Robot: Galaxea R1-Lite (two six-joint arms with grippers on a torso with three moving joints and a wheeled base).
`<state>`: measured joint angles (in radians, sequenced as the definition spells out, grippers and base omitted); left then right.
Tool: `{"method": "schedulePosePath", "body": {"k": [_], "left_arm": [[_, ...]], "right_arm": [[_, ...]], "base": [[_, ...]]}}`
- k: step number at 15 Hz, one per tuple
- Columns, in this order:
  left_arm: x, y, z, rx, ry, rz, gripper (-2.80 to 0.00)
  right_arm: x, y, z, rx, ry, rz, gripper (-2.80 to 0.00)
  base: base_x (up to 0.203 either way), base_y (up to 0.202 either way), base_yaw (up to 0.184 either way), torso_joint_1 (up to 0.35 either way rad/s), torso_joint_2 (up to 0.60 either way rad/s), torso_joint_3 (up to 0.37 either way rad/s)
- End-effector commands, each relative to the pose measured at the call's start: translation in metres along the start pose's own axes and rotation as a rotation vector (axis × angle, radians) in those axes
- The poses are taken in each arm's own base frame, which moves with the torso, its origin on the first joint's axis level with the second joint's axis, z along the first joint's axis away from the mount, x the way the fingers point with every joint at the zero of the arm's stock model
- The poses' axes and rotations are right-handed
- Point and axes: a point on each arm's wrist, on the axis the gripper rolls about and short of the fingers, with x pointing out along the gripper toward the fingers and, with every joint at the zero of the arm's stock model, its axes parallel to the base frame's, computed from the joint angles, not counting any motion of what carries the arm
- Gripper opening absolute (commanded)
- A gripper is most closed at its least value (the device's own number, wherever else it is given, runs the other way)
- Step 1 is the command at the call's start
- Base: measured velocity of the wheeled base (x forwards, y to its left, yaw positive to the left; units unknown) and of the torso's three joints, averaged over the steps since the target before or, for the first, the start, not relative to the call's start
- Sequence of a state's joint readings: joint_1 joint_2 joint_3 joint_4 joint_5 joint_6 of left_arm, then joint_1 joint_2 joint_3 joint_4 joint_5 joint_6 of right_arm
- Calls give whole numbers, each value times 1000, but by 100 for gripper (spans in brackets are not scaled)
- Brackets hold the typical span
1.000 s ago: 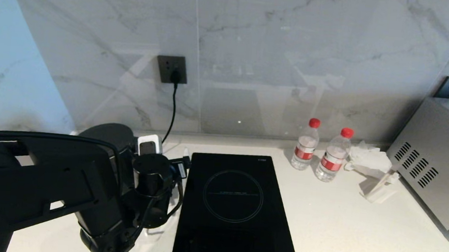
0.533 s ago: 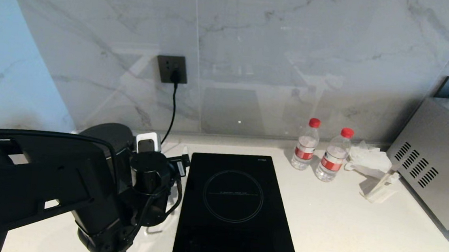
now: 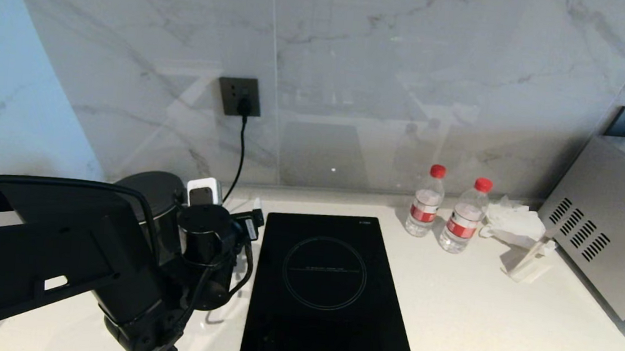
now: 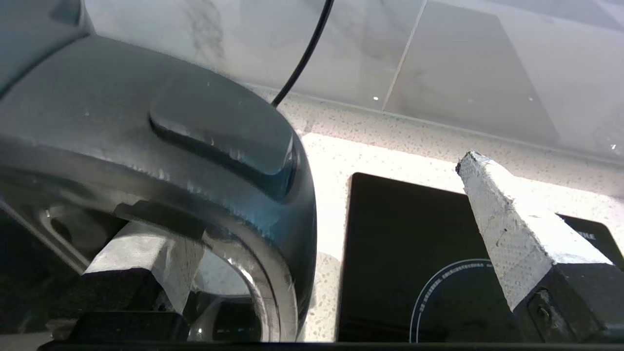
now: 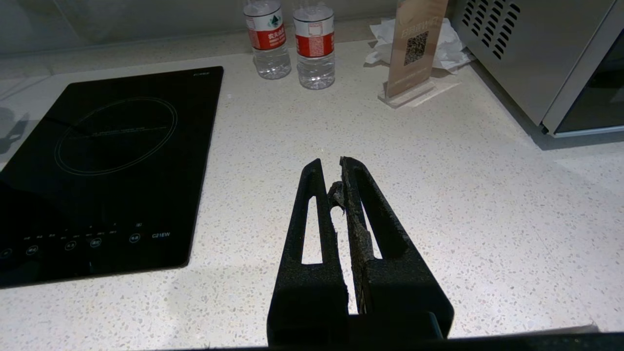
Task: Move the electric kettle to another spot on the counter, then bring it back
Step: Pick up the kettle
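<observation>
If the left gripper (image 4: pixel 312 234) closes now, the bite may land off-centre on the thick looped handle (image 4: pixel 273 214), and the electric kettle (image 3: pixel 155 195) could twist or tip when lifted, dragging its cord (image 3: pixel 241 152). The fingers (image 4: pixel 507 234) stand fully spread, gripping nothing: one sits inside the handle loop, the other well outside it, over the hob (image 4: pixel 404 243). Whether the inner pad touches the handle I cannot tell. The right gripper (image 5: pixel 336 180), pinched together and empty, hangs over the counter (image 5: pixel 487 219).

A: Where can I swing through?

B: The bare table (image 3: pixel 475 325) right of the hob (image 3: pixel 325 290) looks free. Two bottles (image 3: pixel 445 210) line the back wall, with the steel oven (image 3: pixel 613 224) blocking far right.
</observation>
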<state>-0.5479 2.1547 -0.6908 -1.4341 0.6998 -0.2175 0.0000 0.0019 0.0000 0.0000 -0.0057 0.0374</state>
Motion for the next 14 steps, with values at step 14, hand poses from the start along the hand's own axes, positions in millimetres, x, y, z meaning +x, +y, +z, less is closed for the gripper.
{"method": "schedulePosePath", "body": {"k": [14], "left_arm": [[4,3,3,-2,-7,19,0]], "right_arm": [[0,0,0,1,0,0,-280]], "base": [[0,0,0,0,0,0]]}}
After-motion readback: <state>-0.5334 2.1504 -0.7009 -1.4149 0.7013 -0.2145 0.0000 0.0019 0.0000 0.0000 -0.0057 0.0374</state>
